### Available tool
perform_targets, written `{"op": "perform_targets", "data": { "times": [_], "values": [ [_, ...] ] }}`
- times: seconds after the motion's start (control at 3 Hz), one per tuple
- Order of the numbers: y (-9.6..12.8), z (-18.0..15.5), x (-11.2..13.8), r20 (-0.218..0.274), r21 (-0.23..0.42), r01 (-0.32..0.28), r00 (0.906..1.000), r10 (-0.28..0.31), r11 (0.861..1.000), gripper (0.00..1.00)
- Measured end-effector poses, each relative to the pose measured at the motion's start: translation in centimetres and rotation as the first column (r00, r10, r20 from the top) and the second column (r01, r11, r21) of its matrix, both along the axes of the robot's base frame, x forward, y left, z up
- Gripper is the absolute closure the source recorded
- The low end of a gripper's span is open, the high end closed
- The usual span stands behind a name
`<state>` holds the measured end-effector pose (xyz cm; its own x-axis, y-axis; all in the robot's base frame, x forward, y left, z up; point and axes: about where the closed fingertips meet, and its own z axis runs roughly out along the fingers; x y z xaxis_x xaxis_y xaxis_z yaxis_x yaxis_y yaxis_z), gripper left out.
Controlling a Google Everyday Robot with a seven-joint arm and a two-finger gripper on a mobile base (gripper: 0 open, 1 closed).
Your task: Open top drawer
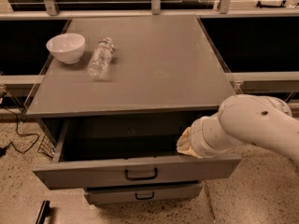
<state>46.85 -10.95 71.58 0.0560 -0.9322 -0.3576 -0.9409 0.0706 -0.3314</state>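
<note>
The top drawer is a wide grey drawer with a small black bar handle at its centre. It stands pulled out from under the cabinet top, and its inside is dark. My gripper is at the end of the white arm, which comes in from the right. It sits at the drawer's right part, just behind the top edge of the front panel, and the wrist hides most of it.
A white bowl and a clear plastic bottle lying on its side rest on the grey cabinet top. A lower drawer below is shut. A black cable runs over the speckled floor at the left.
</note>
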Motion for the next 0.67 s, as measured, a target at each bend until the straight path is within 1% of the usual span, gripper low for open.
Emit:
{"op": "perform_targets", "data": {
  "times": [0.33,0.67],
  "values": [
    [-0.3,-0.6,0.8,0.038,-0.002,0.018,0.9991,-0.018,1.0,1.0],
    [-0.4,-0.6,2.0,0.073,-0.006,0.024,0.997,-0.023,1.0,1.0]
  ]
}}
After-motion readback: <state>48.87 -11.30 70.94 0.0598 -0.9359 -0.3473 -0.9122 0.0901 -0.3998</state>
